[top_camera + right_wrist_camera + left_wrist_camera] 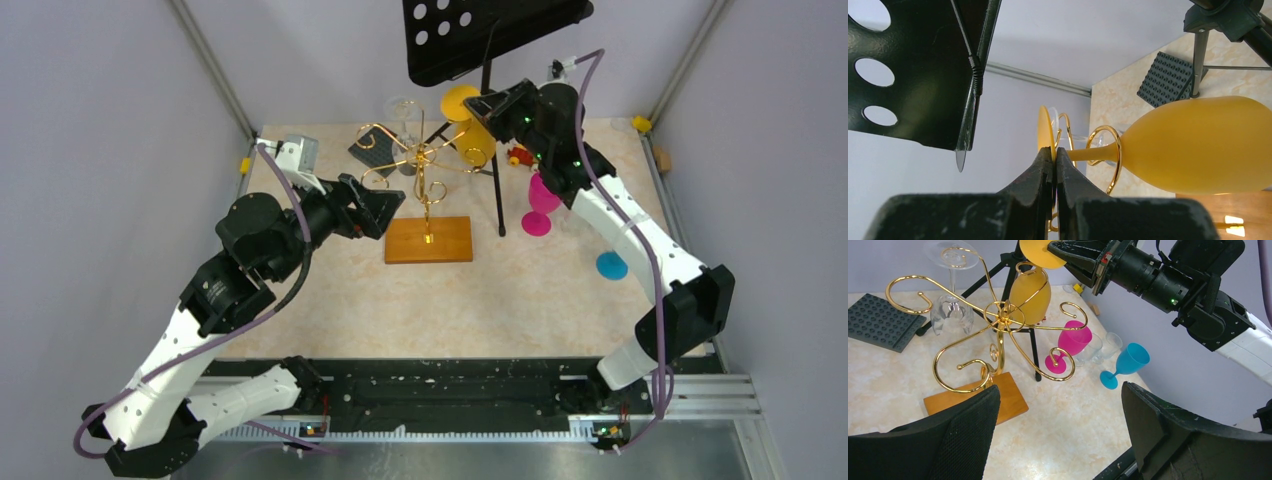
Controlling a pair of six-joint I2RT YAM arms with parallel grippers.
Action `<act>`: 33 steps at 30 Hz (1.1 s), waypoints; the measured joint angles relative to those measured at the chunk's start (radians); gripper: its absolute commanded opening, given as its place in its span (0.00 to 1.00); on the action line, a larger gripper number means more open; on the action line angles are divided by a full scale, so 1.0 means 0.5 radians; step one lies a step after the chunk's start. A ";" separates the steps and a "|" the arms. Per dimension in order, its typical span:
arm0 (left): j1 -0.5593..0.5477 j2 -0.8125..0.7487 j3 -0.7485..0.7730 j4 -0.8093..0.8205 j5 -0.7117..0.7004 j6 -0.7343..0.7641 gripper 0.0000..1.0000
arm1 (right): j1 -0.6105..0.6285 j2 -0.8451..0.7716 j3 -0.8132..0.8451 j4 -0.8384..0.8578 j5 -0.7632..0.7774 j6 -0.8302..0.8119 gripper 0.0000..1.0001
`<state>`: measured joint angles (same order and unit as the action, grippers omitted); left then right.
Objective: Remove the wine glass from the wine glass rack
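Observation:
The wine glass rack (pixel 425 165), a gold wire tree on an orange-brown wooden base (pixel 428 240), stands mid-table. A yellow wine glass (pixel 472 130) hangs upside down from one curled arm, its stem through a gold ring (pixel 1118 150). My right gripper (pixel 1054 155) is shut on the thin edge of the glass's foot (pixel 1045 132), up at the rack's right side (pixel 1058 247). A clear wine glass (pixel 950 305) hangs on the far side of the rack. My left gripper (pixel 1058 435) (pixel 380 208) is open and empty, just left of the rack.
A black tripod music stand (pixel 490 35) rises right behind the rack, its tray overhanging the right gripper. A pink glass (pixel 540 205) and a blue glass (pixel 611 265) stand to the right. A dark grey studded plate (pixel 372 150) lies at the back left. Clear glasses (pixel 1103 345) stand to the right of the pink one.

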<state>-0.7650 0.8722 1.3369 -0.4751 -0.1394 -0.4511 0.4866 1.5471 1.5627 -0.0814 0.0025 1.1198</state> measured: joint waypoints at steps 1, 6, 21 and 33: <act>0.000 0.000 0.000 0.000 0.000 0.000 0.94 | -0.002 -0.002 -0.002 -0.001 -0.010 0.008 0.00; 0.000 0.000 -0.001 0.000 0.000 -0.002 0.94 | -0.011 -0.031 -0.060 0.016 -0.069 0.046 0.00; 0.000 0.001 -0.011 0.000 -0.001 -0.008 0.94 | -0.005 -0.055 -0.164 0.199 -0.366 0.109 0.00; 0.000 0.002 -0.011 -0.008 -0.024 -0.005 0.94 | 0.007 0.195 0.034 0.240 -0.434 0.033 0.00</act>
<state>-0.7650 0.8730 1.3312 -0.4789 -0.1516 -0.4538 0.4900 1.6447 1.5799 0.0387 -0.2146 1.1362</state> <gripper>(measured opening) 0.939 0.020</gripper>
